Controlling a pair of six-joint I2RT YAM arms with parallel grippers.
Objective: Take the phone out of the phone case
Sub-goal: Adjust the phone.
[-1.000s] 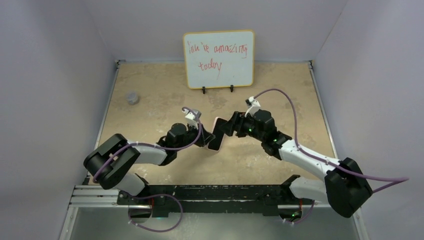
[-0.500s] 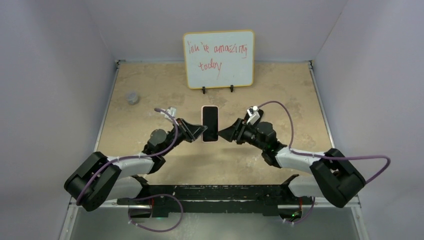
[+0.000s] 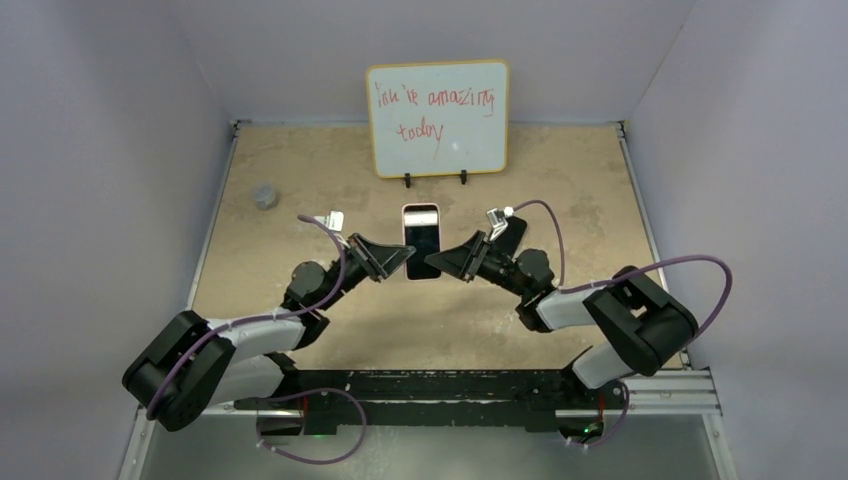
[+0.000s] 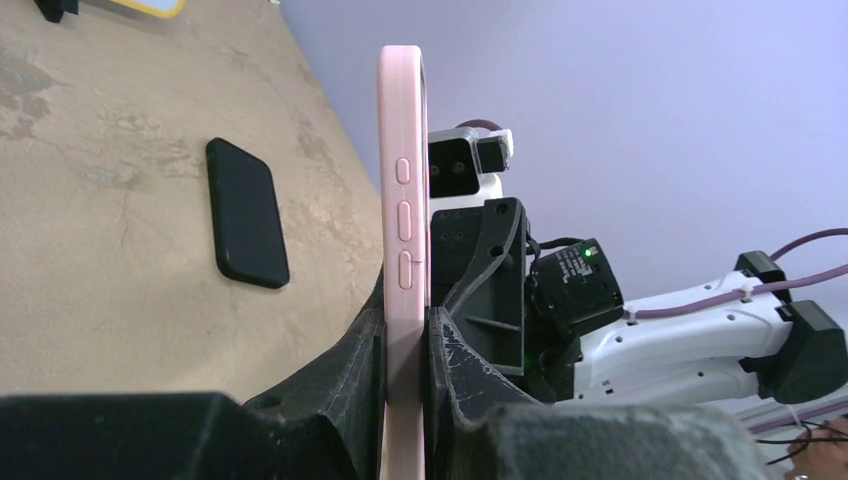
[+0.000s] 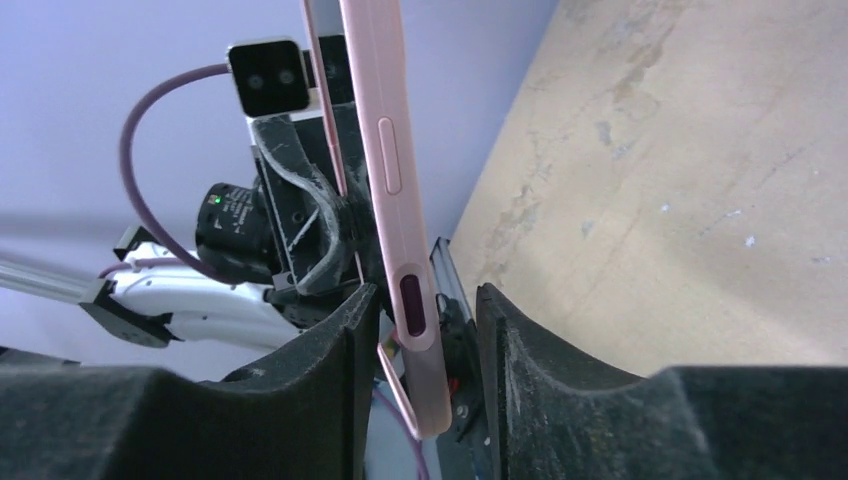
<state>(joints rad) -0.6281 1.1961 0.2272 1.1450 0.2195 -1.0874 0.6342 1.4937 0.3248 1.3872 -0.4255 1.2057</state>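
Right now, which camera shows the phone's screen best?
The top camera: the phone faces it, with the dark screen in full view. The left wrist camera sees only one edge of the pink case, with its buttons; the right wrist camera sees only the opposite edge.

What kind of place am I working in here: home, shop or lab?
Most likely a lab robot test booth: plain lavender walls box in a tan worktop, a black metal mounting rail runs along its near edge, and a small yellow-framed whiteboard stands at the back.
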